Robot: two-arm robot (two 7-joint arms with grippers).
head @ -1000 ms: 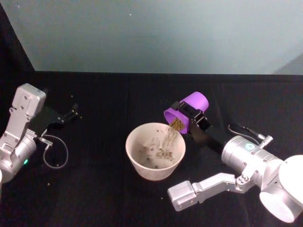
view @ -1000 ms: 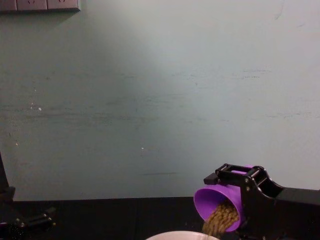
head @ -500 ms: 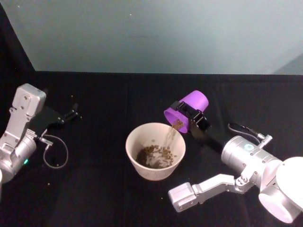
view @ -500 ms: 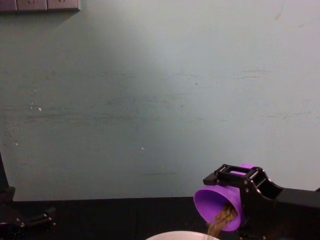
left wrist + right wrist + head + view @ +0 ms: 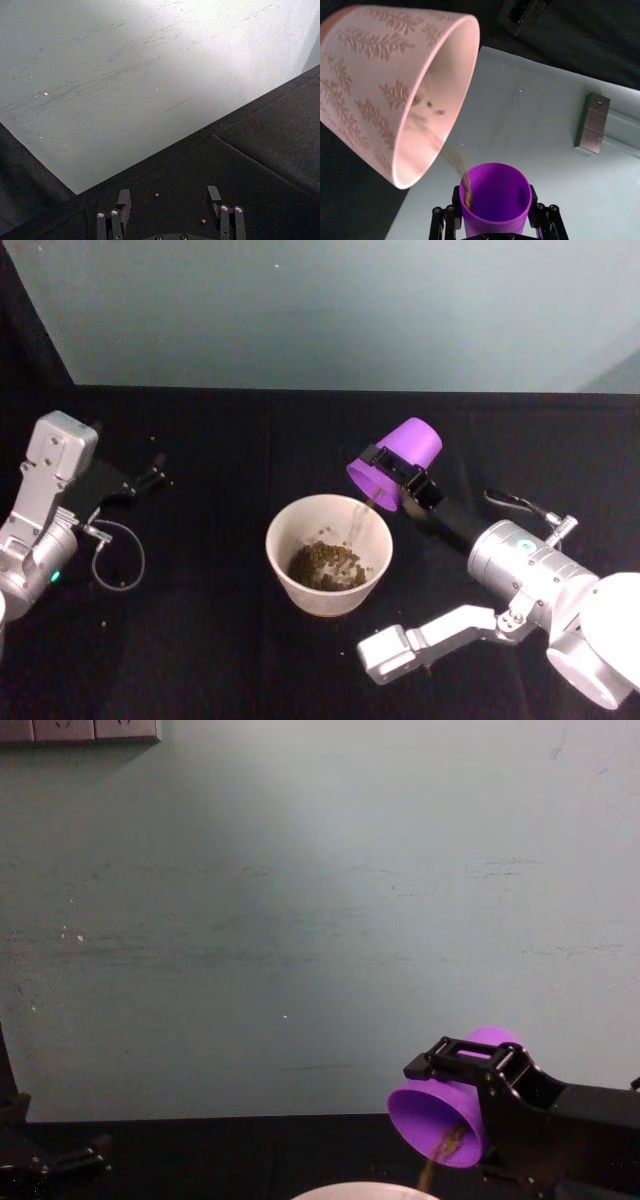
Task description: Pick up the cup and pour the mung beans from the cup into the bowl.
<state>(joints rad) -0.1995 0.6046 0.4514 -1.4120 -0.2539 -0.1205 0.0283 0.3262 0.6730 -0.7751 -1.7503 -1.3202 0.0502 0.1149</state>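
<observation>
The purple cup [image 5: 398, 472] hangs tilted above the right rim of the bowl [image 5: 276, 538], mouth down toward it. My right gripper [image 5: 404, 480] is shut on the cup's sides. A thin stream of mung beans [image 5: 358, 520] falls from the cup's lip onto the heap of beans [image 5: 325, 562] in the bowl. In the right wrist view the cup [image 5: 496, 192] sits between the fingers, with the leaf-patterned bowl [image 5: 380, 85] beyond it. The chest view shows the cup [image 5: 438, 1118] above the bowl's rim [image 5: 365, 1190]. My left gripper [image 5: 152, 480] rests open at the far left.
The black table [image 5: 220, 430] runs back to a pale green wall [image 5: 330, 310]. A loose cable loop [image 5: 118, 558] lies by the left arm. Stray beans [image 5: 157, 194] lie near the left gripper [image 5: 167, 200]. The right arm's elbow link [image 5: 420, 645] reaches in front of the bowl.
The cup has tipped steeper and risen slightly. The bean stream has thinned from a thick flow to a trickle, and the heap in the bowl has grown. The left arm has stayed put.
</observation>
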